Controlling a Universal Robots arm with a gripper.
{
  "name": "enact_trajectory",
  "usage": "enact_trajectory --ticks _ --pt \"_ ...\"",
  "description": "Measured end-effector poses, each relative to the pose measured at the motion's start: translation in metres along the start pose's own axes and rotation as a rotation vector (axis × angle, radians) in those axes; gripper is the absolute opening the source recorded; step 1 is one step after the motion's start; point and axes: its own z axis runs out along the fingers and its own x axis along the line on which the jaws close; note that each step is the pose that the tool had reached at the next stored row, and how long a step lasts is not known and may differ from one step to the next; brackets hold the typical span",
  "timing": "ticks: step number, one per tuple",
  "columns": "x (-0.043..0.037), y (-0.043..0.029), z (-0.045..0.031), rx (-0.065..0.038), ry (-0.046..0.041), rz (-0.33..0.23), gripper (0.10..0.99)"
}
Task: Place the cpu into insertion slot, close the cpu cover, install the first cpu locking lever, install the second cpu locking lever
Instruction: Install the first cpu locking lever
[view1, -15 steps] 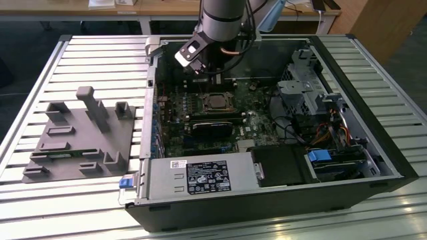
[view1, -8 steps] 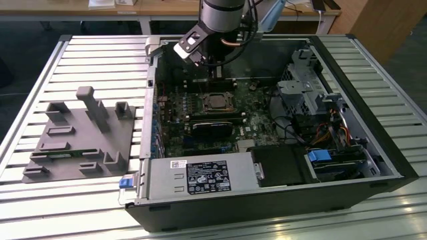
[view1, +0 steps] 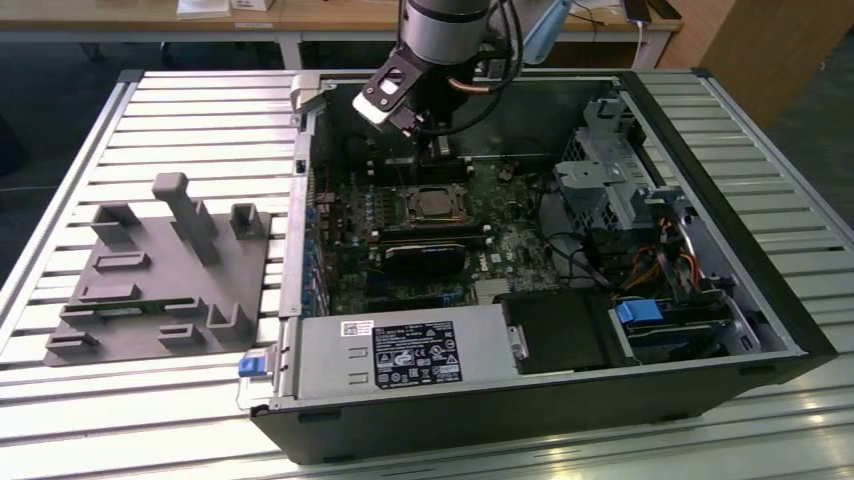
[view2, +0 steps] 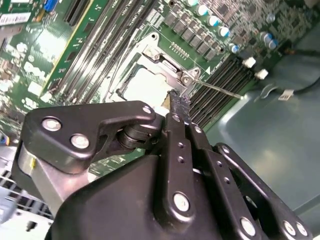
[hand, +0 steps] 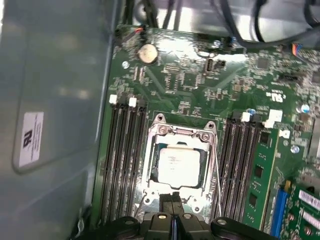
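Note:
The cpu (hand: 179, 165) lies flat in the insertion slot (view1: 407, 205), its silvery top showing through the window of the cpu cover (hand: 181, 132). The cover rests down around it. In the second wrist view a thin metal locking lever (view2: 220, 90) sticks out sideways from the socket corner, over the memory slots. Another thin wire runs along the socket's opposite side (view2: 117, 65). My gripper (hand: 172, 200) is shut, empty, its fingertips (view2: 176, 102) hovering at the socket's edge just beside the cpu (view2: 145, 85). In the exterior view the gripper (view1: 438, 150) hangs just behind the socket, inside the case.
Black memory slots (hand: 125, 160) flank the socket, with a green memory stick (hand: 260, 170) further out. A black block (view1: 427, 255) sits in front of the socket. The power supply (view1: 400, 355), drive cage (view1: 601, 170) and cables (view1: 667, 270) crowd the case. A grey fixture (view1: 160, 270) stands at the exterior view's left.

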Motion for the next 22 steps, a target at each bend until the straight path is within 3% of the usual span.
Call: enact_trajectory --ticks 22 --pt "-0.0001 0.0001 0.0011 0.026 -0.0151 -0.400 0.106"
